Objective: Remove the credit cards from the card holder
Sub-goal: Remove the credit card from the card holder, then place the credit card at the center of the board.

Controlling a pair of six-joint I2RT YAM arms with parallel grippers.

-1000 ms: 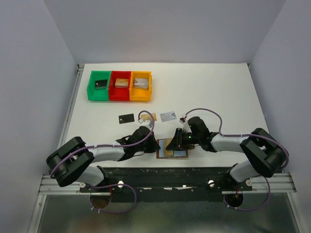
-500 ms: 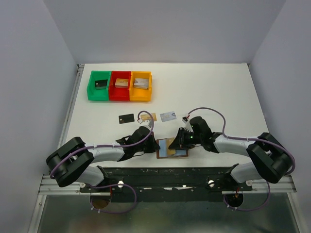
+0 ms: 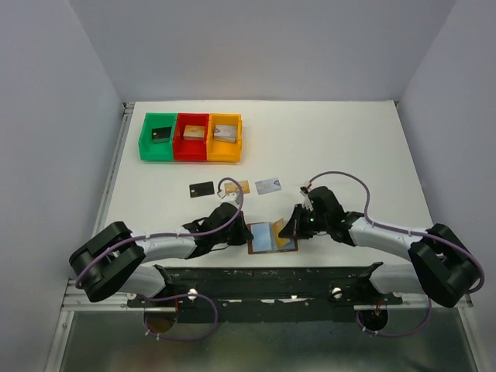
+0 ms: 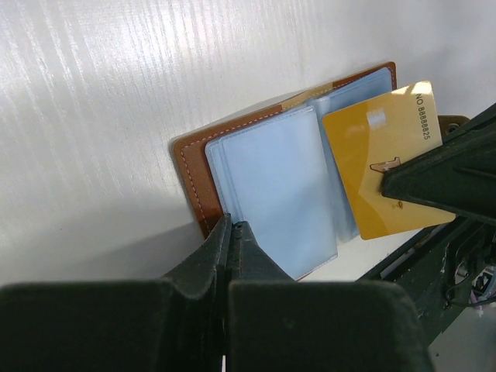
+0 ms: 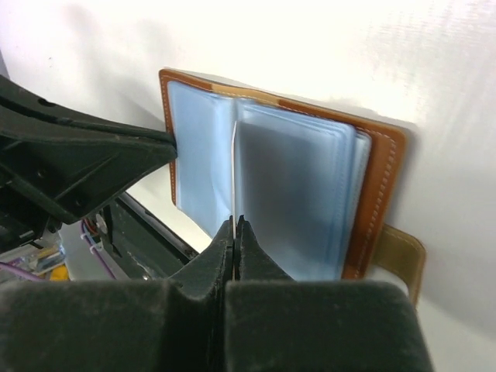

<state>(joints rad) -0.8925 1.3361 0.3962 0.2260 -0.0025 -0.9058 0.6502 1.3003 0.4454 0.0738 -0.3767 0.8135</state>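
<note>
The card holder (image 3: 271,236) lies open at the worktop's near edge, its left side pinched by the closed left gripper (image 4: 230,226). The right gripper (image 5: 235,225) is clamped on a gold card (image 4: 387,163) that is fully out of its sleeve. Lift it and carry it away from the holder. The frosted pockets hide whether another card remains.
</note>
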